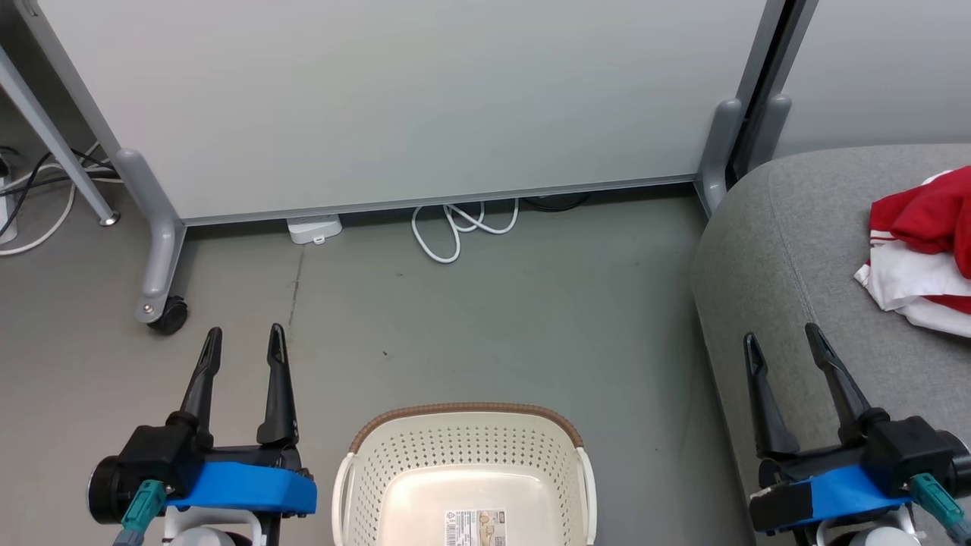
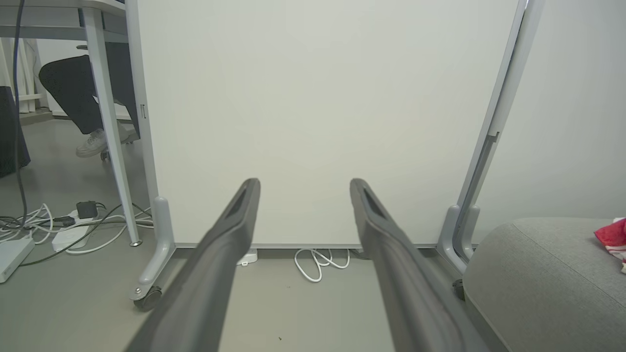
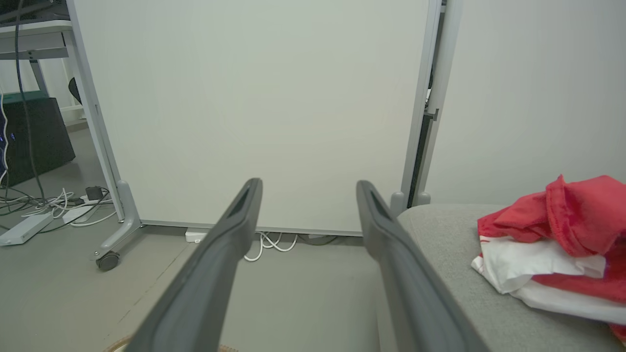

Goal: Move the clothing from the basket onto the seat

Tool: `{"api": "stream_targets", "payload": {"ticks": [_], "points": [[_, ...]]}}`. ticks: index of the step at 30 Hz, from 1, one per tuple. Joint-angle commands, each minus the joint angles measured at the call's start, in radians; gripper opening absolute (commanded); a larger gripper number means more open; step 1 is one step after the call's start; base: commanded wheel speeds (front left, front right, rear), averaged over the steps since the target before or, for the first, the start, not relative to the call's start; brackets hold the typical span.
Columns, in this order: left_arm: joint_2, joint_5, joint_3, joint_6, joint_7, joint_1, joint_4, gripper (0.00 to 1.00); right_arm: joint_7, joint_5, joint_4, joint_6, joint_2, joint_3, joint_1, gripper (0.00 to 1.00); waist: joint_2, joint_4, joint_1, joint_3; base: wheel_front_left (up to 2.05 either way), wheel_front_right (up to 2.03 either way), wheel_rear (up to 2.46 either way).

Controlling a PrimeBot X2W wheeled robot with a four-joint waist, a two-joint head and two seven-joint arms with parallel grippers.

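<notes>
One grey seat (image 1: 789, 250) fills the right side. Left of it, the basket (image 1: 466, 444) stands on the floor (image 1: 493, 318), its bare bottom showing a label (image 1: 474, 527). Red and white clothing (image 1: 922, 220) lies on the seat's far right. The left claw (image 1: 246, 328) and right claw (image 1: 780, 331) flank the basket, both released, grasping nothing.

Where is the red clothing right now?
In the head view the clothing lies at the far right on the grey seat, beyond the right pincer, not in the basket.
</notes>
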Motion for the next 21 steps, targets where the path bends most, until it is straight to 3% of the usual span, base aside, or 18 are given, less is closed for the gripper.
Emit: {"api": "stream_targets", "payload": {"ticks": [1, 21], "points": [[-0.002, 0.005, 0.006, -0.009, -0.003, 0.008, 0.0, 1.0, -0.003, 0.006, 0.006, 0.001, 0.003, 0.0, 0.017, 1.0, -0.0001, -0.004, 0.0001, -0.003, 0.0, 0.0, 0.0], [-0.004, 0.023, -0.007, -0.006, -0.003, 0.021, 0.014, 1.0, -0.003, 0.025, 0.038, 0.001, 0.003, 0.009, 0.026, 1.0, -0.0001, -0.017, 0.0001, -0.019, 0.0, 0.0, 0.0]]}}
